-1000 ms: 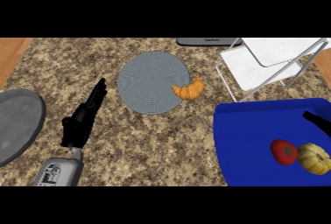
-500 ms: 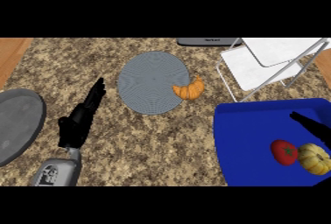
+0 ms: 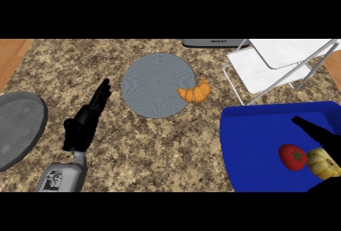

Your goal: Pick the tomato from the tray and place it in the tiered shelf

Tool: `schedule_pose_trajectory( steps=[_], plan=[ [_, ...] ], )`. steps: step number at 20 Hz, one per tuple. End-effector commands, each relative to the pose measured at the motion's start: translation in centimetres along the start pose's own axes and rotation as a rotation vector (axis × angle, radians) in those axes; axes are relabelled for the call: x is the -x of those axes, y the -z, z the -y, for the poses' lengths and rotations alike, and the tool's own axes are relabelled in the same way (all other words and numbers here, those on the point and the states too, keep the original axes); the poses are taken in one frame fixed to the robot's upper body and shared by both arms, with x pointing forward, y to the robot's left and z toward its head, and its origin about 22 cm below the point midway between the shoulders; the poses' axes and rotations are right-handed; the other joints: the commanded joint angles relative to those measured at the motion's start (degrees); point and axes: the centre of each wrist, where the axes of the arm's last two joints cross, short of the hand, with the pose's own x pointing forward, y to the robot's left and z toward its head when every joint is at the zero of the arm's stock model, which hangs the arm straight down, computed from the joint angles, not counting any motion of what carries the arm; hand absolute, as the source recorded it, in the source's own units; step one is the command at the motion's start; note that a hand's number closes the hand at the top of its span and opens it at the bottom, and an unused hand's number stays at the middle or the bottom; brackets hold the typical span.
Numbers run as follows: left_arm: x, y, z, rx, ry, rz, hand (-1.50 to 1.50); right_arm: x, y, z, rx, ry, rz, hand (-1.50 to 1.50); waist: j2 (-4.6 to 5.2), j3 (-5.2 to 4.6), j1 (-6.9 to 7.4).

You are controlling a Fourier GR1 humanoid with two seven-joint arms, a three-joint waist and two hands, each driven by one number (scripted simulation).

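Note:
A red tomato (image 3: 292, 156) lies on the blue tray (image 3: 256, 135) at the lower right, touching a yellow squash (image 3: 324, 163) on its right. My right hand (image 3: 318, 135) reaches in from the right edge over the tray, fingers straight and open, its tip just above and right of the tomato. The white tiered shelf (image 3: 279, 63) stands at the upper right, beyond the tray. My left hand (image 3: 85, 122) rests open over the counter at the left, fingers pointing up the view.
A grey round plate (image 3: 157, 85) sits at the centre back with a croissant (image 3: 195, 91) on its right rim. A dark grey plate (image 3: 16, 128) lies at the left edge. A grey appliance (image 3: 214, 43) shows at the back.
My right hand has moved leftward and down over the tray, closer to the tomato. The left hand has stayed still.

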Motion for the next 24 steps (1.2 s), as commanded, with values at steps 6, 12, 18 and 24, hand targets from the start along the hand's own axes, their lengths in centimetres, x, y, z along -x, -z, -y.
schedule_pose_trajectory(
  steps=[6, 12, 18, 24],
  plan=[
    [1.7, -1.3, -0.3, -0.002, 0.000, 0.004, 0.00, 1.7, 1.2, -2.4, -0.003, 0.006, -0.008, -1.50, 0.00, 0.01, 0.04],
    [2.1, 0.6, -1.1, 0.001, -0.001, -0.014, 0.00, 0.3, 1.9, -3.0, -0.052, -0.014, 0.004, -1.50, 0.02, 0.00, -0.11],
    [0.4, -0.1, 0.6, 0.003, -0.016, -0.009, 0.00, 0.5, 2.2, -1.1, -0.080, -0.030, 0.007, 1.50, -0.02, 0.00, -0.09],
    [0.8, -0.2, -0.8, -0.004, 0.011, 0.000, 0.00, 2.2, 2.9, -3.7, -0.086, -0.167, 0.052, 1.50, 0.00, 0.01, 0.02]
  ],
)
